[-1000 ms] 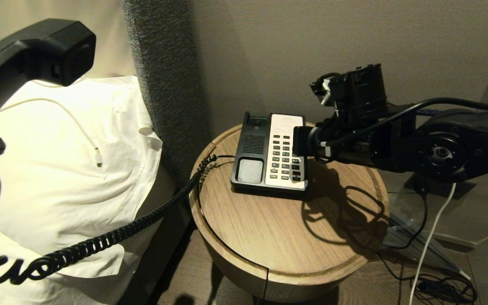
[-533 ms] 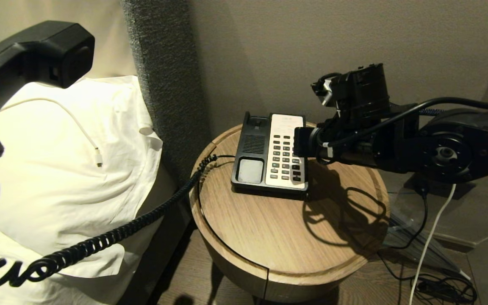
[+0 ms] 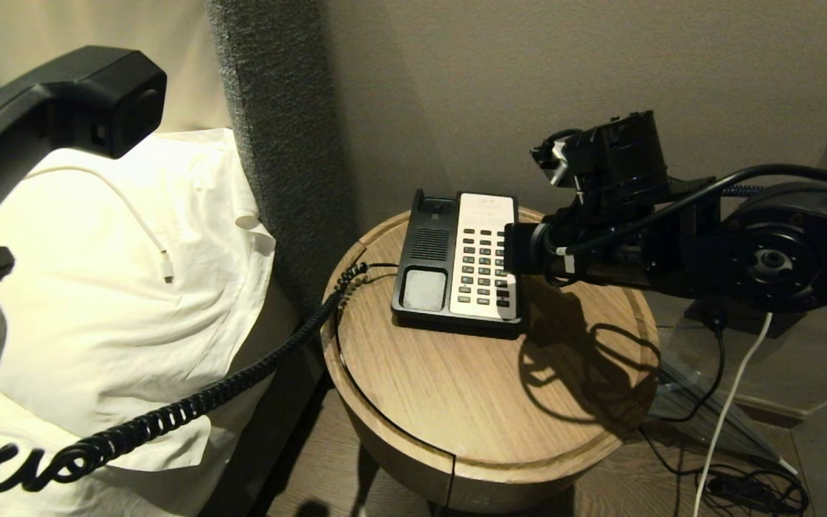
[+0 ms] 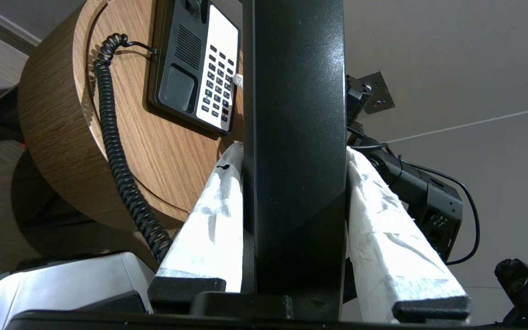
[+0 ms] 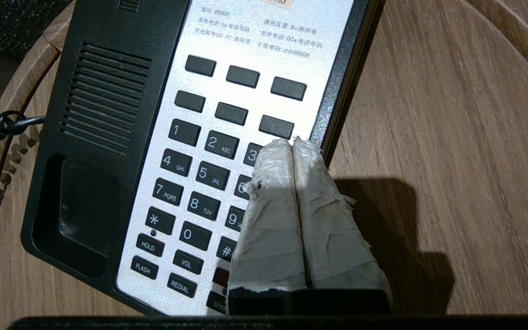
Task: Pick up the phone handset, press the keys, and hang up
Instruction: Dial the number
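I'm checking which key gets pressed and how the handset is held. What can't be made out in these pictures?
- Keys under the right pincer: its taped fingers cover them in the right wrist view.
- Whether the tips touch the phone base: unclear.
- Phone handset ends: cut off in the left wrist view, clamped by the left pincer.

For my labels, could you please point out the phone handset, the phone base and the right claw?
phone handset (image 4: 294,114): left wrist view, middle of its grip.
phone base (image 3: 430,248): head view, speaker grille.
right claw (image 5: 294,143): right wrist view, closed fingertips.
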Available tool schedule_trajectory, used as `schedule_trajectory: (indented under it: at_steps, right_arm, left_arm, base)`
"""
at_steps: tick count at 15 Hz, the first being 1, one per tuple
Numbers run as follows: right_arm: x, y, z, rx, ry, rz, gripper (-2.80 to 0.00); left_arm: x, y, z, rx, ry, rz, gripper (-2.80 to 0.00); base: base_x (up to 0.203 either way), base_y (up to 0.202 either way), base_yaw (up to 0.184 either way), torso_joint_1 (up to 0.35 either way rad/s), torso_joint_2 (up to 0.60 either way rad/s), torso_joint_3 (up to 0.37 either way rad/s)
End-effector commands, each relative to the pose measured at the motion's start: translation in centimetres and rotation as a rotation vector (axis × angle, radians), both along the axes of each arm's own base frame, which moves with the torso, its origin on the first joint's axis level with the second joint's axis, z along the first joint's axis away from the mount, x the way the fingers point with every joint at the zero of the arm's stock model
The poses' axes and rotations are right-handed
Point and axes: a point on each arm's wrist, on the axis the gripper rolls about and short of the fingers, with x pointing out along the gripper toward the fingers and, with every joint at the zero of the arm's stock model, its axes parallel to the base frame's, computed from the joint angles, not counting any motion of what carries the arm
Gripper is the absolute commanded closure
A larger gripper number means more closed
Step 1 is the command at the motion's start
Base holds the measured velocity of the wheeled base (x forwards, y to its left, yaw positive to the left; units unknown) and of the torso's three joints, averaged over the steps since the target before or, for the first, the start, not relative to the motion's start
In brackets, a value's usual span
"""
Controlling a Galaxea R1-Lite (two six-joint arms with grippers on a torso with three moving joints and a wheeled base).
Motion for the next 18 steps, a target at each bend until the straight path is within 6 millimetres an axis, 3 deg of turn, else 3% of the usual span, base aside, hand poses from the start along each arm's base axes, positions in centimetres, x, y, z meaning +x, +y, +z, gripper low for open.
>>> schedule_trajectory:
  at_steps: [1, 18]
  right_arm:
    - [0.0, 0.0, 0.2, 0.007, -0.006, 0.001, 0.0]
    - [0.1, 0.6, -0.8, -0.009, 0.02, 0.017, 0.0]
  left_arm:
    - [0.1, 0.0, -0.1, -0.001, 0.008, 0.0, 0.0]
    - [-0.2, 0.1, -0.5, -0.001, 0.012, -0.017, 0.0]
  base:
    - [0.0, 0.0, 0.0, 0.0, 0.0, 0.0]
    - [0.0, 0.0, 0.0, 0.0, 0.0, 0.0]
